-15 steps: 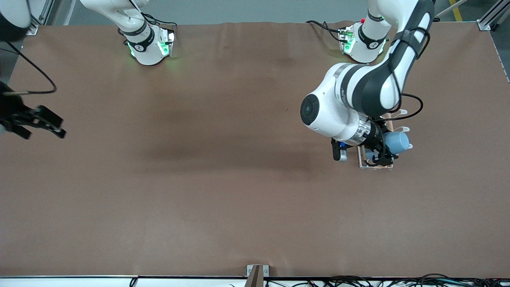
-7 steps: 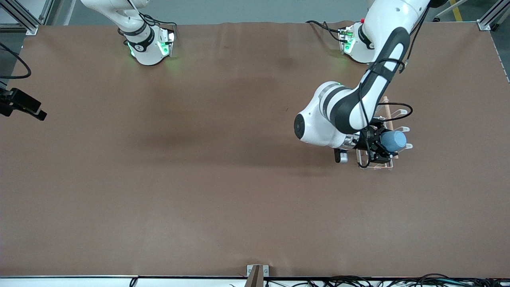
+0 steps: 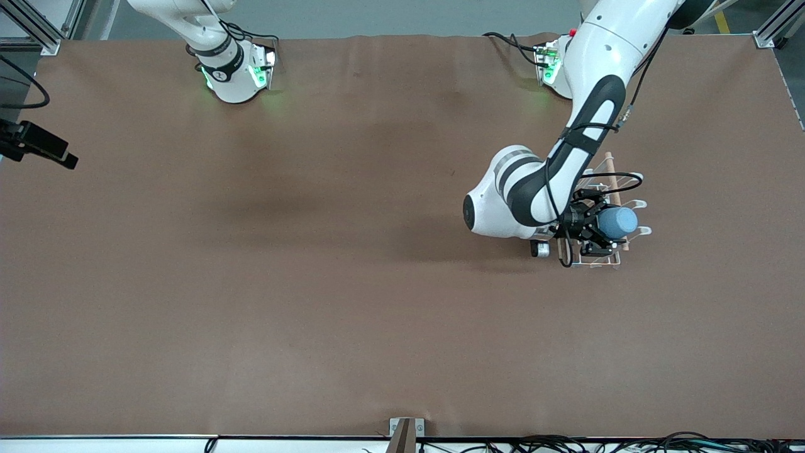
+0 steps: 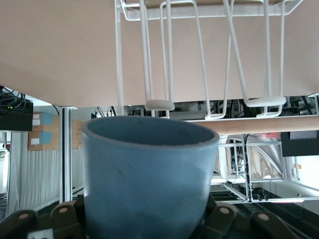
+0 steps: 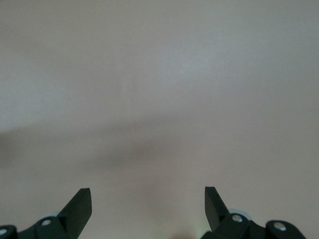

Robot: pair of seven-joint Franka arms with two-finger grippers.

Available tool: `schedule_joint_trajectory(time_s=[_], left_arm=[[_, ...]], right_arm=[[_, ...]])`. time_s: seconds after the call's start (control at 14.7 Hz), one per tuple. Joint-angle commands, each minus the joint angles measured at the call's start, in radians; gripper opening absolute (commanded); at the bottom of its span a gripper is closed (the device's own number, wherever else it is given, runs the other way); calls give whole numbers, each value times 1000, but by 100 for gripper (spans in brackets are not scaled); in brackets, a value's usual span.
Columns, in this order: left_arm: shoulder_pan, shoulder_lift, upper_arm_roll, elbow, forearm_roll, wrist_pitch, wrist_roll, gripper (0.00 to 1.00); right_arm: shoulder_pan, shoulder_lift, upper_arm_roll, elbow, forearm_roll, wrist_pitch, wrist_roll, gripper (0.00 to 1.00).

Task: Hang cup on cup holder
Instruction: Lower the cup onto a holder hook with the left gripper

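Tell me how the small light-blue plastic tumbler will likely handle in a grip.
The small light-blue plastic tumbler looks thin-walled, so probably light and slightly squeezable. Its smooth tapered sides could let it slip from the left gripper, shut on it over the white wire rack. It has no handle, so set on its side it would likely roll.

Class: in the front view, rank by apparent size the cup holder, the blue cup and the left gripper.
1. cup holder, though partly hidden by the arm.
2. left gripper.
3. blue cup.
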Motion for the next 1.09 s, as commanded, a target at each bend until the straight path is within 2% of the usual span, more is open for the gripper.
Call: schedule_joint_trajectory(time_s=[0.0,0.41,0.48,0.54,0.61,0.89,1.02], left_arm=[[1,8,-2,-14,41,-12,-6,68],[-1,47,-4,-6,84,-12,-12,70],[-2,48,-4,-6,87,-12,-17,75],[-2,50,-4,-5,86,-12,-30,91],[-10,48,-4,-8,86,-12,-47,100],[-13,30,-10,3,87,-12,-50,100],[-16,-18,-18,30,86,-12,-64,100]], right_arm=[[-2,-20,9,7,-15,-12,20,100],[-7,-31,8,-1,-15,5,8,100],[-7,-32,8,-1,-15,3,5,100],[-7,-32,8,-1,-15,0,4,100],[-7,-34,8,-1,-15,-3,3,100],[-5,-34,8,-3,-17,-8,-45,100],[-5,-34,8,-3,-20,-8,-46,100]])
